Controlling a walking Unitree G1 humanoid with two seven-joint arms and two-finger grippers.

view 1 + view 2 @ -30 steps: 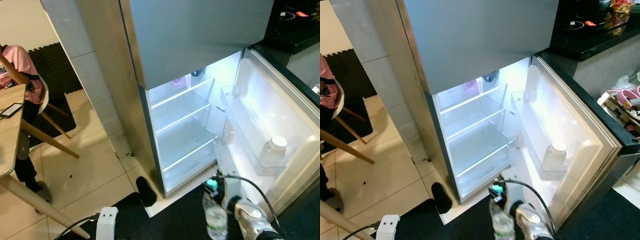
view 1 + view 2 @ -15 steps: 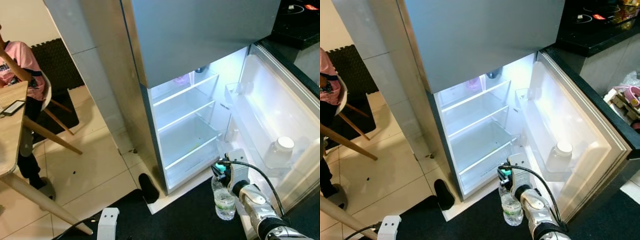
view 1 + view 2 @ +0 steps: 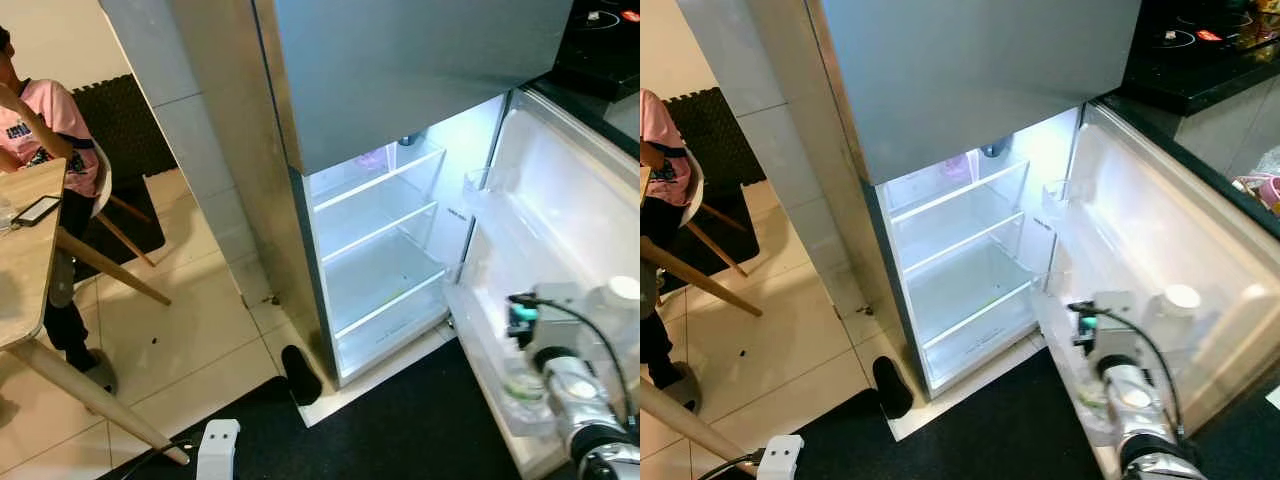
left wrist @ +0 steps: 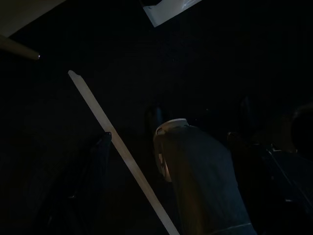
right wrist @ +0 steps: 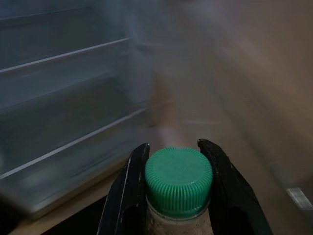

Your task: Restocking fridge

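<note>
The right gripper (image 5: 176, 191) is clamped on the neck of a green-capped bottle (image 5: 178, 180), holding it at the lower door shelf (image 3: 480, 335) of the open fridge (image 3: 380, 250), beside a white-lidded jar (image 3: 620, 300). The left gripper hangs in the dark; I cannot tell its state. A person (image 3: 40, 120) sits at the desk (image 3: 25, 270).
</note>
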